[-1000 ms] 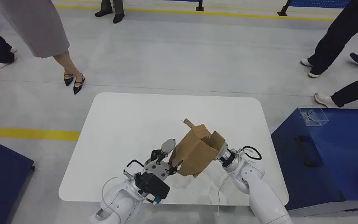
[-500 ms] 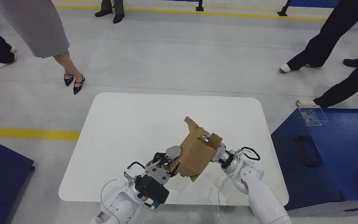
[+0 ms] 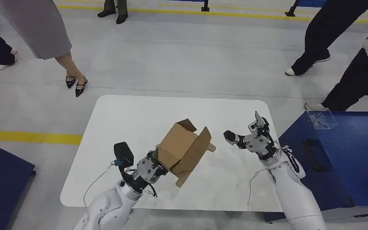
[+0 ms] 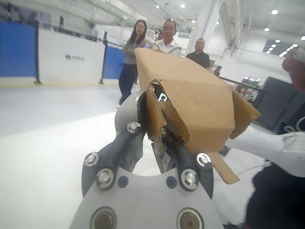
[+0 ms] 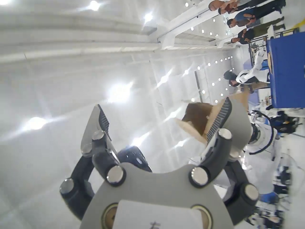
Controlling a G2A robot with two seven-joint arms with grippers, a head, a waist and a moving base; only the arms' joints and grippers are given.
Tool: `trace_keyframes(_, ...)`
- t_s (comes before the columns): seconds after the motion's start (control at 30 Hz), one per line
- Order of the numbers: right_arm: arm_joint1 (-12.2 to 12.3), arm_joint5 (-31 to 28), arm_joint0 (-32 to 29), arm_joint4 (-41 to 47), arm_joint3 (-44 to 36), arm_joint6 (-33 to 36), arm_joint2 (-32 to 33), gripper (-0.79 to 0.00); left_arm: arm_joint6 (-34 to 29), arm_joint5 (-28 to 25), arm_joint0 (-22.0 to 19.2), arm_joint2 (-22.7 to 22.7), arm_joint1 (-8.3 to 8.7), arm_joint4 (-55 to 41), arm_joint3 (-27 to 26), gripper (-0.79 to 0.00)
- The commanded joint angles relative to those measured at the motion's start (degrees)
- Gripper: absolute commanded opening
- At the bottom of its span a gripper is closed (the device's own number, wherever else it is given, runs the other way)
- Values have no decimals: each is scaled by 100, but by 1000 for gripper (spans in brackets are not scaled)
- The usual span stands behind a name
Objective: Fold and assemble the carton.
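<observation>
Top view: the brown cardboard carton [image 3: 181, 146] is held tilted above the middle of the white table [image 3: 115, 132], with one end open and its flaps splayed. The left gripper [image 3: 154, 167] is clamped on the carton's near lower edge. The right gripper [image 3: 244, 131] hangs well apart from the carton, fingers spread wide and holding nothing. Left wrist view adds that the pinched cardboard edge is torn and crumpled.

the top view looks steeply down from above the arms onto the table [image 3: 115, 126]. the left wrist view sits close behind the left pincer [image 4: 152, 122], facing level across the hall; the right wrist view tilts toward the ceiling. all share the carton [image 3: 177, 146].
</observation>
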Motion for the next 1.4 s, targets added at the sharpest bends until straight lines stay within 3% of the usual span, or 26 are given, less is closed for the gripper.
trace_keyframes(0.0, 40, -565, -103, -334, -266, 474, 208, 0, -1323, 26, -184, 44, 20, -1723, 117, -785)
trace_keyframes(0.2, 106, -1534, -505, -1116, -1002, 1075, 464, 0, -3918, 692, -575, 165, 87, -4708, 343, -785)
trace_keyframes(0.4, 142, -1665, -679, -1413, -1309, 1258, 499, 0, -5523, 1459, -759, 176, 139, -6580, 520, -785)
trace_keyframes(0.6, 154, -1361, -841, -1142, -1588, 1590, 350, 0, -5658, 1859, -846, 279, 138, -6840, 728, -785)
trace_keyframes(0.87, 174, -1029, -980, -917, -1807, 1729, 266, 0, -5717, 2007, -960, 439, 122, -6965, 883, -785)
trace_keyframes(1.13, 176, -913, -932, -1425, -1765, 1552, -116, 0, -5743, 2050, -986, 549, 120, -6943, 949, -785)
trace_keyframes(1.17, 175, -903, -919, -1501, -1749, 1506, -164, -154, -5712, 2044, -999, 556, 120, -6894, 960, -785)
trace_keyframes(1.2, 176, -887, -908, -1581, -1736, 1470, -209, -428, -5698, 2038, -1007, 574, 118, -6868, 968, -785)
trace_keyframes(1.3, 185, -824, -878, -1839, -1688, 1347, -311, -785, -5655, 2043, -1032, 602, 116, -6824, 993, -785)
trace_keyframes(1.37, 193, -817, -853, -2020, -1653, 1272, -348, -785, -5653, 2046, -1047, 612, 118, -6788, 995, -785)
